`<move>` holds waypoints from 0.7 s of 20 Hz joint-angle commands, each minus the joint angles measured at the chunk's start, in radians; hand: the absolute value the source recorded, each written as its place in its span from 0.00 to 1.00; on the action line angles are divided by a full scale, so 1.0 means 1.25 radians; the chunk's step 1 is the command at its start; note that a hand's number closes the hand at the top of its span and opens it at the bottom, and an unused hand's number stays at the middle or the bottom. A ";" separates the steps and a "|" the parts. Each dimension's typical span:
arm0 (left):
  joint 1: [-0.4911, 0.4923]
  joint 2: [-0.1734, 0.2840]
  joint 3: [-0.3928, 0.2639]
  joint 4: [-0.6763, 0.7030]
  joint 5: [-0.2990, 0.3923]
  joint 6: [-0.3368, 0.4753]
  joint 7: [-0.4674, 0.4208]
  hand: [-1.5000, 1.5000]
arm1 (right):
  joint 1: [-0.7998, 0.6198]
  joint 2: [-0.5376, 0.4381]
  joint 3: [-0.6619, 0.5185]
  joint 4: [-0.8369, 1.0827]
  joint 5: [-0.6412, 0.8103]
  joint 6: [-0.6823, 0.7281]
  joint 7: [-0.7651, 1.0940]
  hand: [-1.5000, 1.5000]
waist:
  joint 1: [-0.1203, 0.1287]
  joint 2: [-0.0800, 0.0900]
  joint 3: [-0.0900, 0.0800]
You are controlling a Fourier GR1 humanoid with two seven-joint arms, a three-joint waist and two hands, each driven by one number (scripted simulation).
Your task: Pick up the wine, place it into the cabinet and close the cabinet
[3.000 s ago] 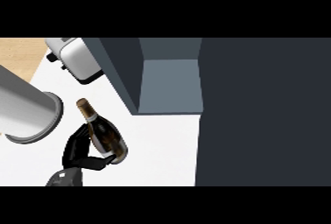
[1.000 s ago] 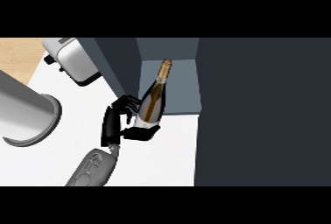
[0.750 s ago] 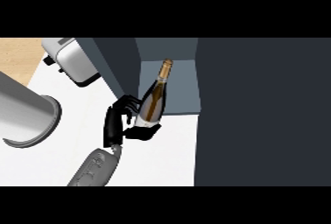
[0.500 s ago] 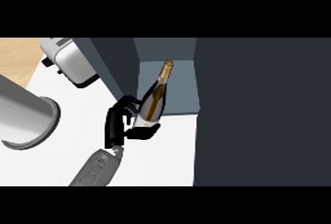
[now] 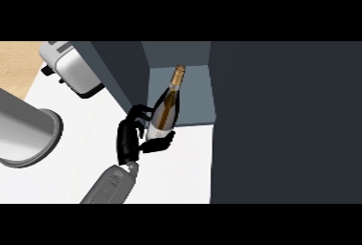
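Head view: the left hand [image 5: 134, 139] is at the centre of the frame, fingers curled round the lower body of the wine bottle [image 5: 165, 109].
Bottle place: tilted, its neck already inside the open cabinet [image 5: 194, 95], its base above the white tabletop [image 5: 176, 167].
Right hand: not visible.
Risk: the bottle may tip on release, because it leans.
Risk: the cabinet wall at the left is very near the fingers and could catch them.
Bystanders: toaster [image 5: 71, 67] at upper left, grey pot [image 5: 25, 129] at left.
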 commanded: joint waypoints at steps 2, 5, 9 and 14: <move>-0.179 -0.043 0.034 0.166 0.022 -0.071 0.080 1.00 | 0.000 -0.003 -0.016 -0.045 -0.059 -0.008 0.021 0.00 | -0.031 0.030 -0.014; -0.189 -0.035 0.056 0.160 0.047 -0.076 0.065 1.00 | 0.029 0.003 -0.001 -0.045 -0.058 0.014 -0.007 0.00 | -0.040 0.028 -0.014; -0.262 -0.020 0.100 0.219 0.067 -0.088 0.057 1.00 | 0.045 0.000 -0.001 -0.061 -0.071 0.006 0.015 0.00 | -0.039 0.031 -0.015; -0.368 -0.057 0.170 0.343 0.136 -0.075 -0.013 1.00 | 0.057 -0.008 -0.029 -0.043 -0.078 0.028 -0.018 0.00 | -0.036 0.033 -0.015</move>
